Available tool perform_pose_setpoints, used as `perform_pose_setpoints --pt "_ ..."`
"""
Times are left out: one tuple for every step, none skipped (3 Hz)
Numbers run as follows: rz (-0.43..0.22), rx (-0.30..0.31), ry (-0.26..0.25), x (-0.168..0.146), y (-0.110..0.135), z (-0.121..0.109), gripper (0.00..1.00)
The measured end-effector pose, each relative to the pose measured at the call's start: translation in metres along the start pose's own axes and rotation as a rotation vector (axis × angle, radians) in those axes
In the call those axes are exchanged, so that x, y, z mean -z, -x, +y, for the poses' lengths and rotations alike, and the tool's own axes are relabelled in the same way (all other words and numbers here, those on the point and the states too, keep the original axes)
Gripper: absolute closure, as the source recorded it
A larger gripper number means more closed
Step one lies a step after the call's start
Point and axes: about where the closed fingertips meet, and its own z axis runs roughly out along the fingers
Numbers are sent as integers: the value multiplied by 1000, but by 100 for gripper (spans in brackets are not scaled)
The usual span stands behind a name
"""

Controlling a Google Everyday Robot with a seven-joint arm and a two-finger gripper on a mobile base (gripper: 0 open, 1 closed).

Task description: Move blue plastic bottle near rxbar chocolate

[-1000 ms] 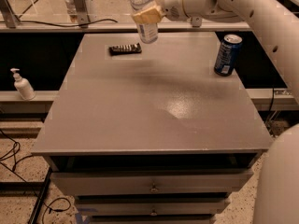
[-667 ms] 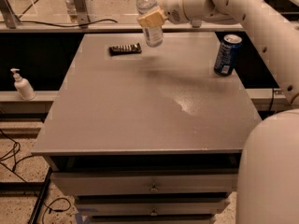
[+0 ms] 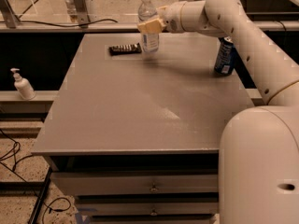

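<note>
Closest to me, the robot's big white body (image 3: 261, 171) fills the lower right corner. Beside it is the front of the grey table (image 3: 135, 111), with 2 drawers (image 3: 140, 185) stacked under its top. Cables (image 3: 14, 171) trail over the floor at the left. Further back on the left, a small white pump dispenser (image 3: 22, 84) stands on a low ledge, off the table. On the table's right edge stands a dark blue can (image 3: 224, 56), partly behind the arm (image 3: 247, 36), which reaches from the body across to the far side. At the far edge, left of centre, a dark snack bar (image 3: 124, 48) lies flat. Just to its right the bottle (image 3: 150, 42) stands upright, near the bar but apart from it. I cannot tell whether its base touches the table. The gripper (image 3: 148, 27) comes in from the right, its pale fingers (image 3: 145, 26) closed around the bottle's middle, below the white cap.
</note>
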Motion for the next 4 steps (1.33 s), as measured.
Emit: perform_pose_setpoints --pt "-12 -32 20 -17 -11 -2 100" --pt "10 -33 20 -20 -22 -6 100" --pt "28 -35 18 -16 -28 -9 82" --pt "32 -34 20 -14 -29 -9 59"
